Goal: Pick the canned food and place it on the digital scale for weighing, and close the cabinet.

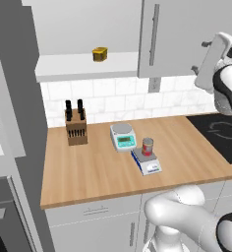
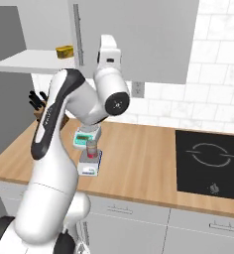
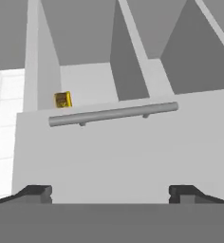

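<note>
The canned food point(image 1: 147, 146) point(image 2: 91, 148), a red-labelled tin, stands upright on the digital scale point(image 1: 150, 166) point(image 2: 88, 167) near the counter's front. My gripper point(image 1: 199, 56) point(image 3: 111, 192) is high above the counter, open and holding nothing, and it faces the cabinet point(image 1: 187, 29) point(image 2: 139, 34). In the hand view the door's bar handle point(image 3: 113, 114) lies across the picture just beyond my spread fingers point(image 3: 35, 192). The cabinet's left part stands open onto a shelf with a small yellow container.
A squat yellow container point(image 1: 100, 54) point(image 2: 65, 51) point(image 3: 62, 99) sits on the open shelf. Behind the tin are a round-plate scale point(image 1: 123, 136) point(image 2: 85, 139) and a knife block point(image 1: 75, 125). A black cooktop point(image 2: 208, 154) fills the counter's right end.
</note>
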